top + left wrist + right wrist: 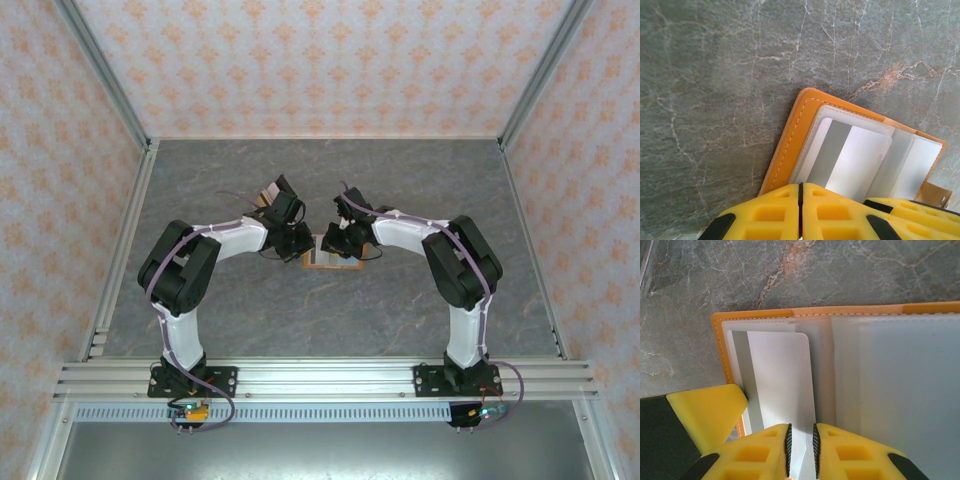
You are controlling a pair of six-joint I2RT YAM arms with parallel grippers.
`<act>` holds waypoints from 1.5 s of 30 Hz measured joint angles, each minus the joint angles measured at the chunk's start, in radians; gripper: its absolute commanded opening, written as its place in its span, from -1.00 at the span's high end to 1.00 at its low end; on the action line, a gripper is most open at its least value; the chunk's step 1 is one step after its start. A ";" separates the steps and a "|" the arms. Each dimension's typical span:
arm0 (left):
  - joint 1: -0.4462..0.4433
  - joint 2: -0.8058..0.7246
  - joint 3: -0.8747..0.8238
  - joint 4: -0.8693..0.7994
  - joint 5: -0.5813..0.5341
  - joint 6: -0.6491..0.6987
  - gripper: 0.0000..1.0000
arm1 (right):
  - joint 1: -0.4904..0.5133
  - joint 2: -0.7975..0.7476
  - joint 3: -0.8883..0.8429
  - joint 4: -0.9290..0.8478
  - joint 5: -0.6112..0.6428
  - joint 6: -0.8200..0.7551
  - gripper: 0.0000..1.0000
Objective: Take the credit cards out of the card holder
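The orange card holder (pixel 789 142) lies open on the grey marbled table, pale inner face up (pixel 720 340); from above, a part of it (pixel 322 262) peeks out between the arms. A whitish-silver card (pixel 780 375) with a grey stripe sticks partly out of a pocket (pixel 855 160). My left gripper (pixel 800 210) is shut, its tips down at the holder's near edge (pixel 300 245). My right gripper (pixel 800 450) stands over the card's near end with a narrow gap between its jaws; the card's edge shows in that gap (pixel 338 243). Brown and black cards show behind my left gripper.
Frosted clear pocket sleeves (pixel 900 390) cover the holder's other half. A small tan strap (pixel 935 192) sticks out at one corner. Patterned walls and aluminium rails (pixel 120 260) box in the table; grey surface (pixel 330 180) lies beyond the grippers.
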 measured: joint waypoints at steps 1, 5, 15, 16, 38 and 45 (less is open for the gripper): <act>0.000 0.000 0.000 0.000 0.000 0.000 0.84 | 0.000 0.000 -0.002 0.000 0.000 0.000 0.57; -0.001 0.000 0.000 0.000 -0.004 0.000 0.86 | -0.002 0.000 -0.019 0.014 0.004 0.000 0.57; -0.002 0.002 0.000 0.000 -0.007 0.000 0.87 | -0.012 -0.002 -0.049 0.070 -0.035 -0.009 0.68; -0.002 0.002 0.000 0.000 -0.007 0.000 0.87 | -0.013 -0.004 -0.056 0.079 -0.042 -0.008 0.69; -0.002 0.002 -0.004 0.003 -0.014 0.000 0.87 | -0.069 -0.109 -0.210 0.262 -0.145 0.023 1.00; -0.002 0.002 -0.005 0.004 -0.014 0.000 0.87 | -0.079 -0.143 -0.242 0.259 -0.121 0.013 1.00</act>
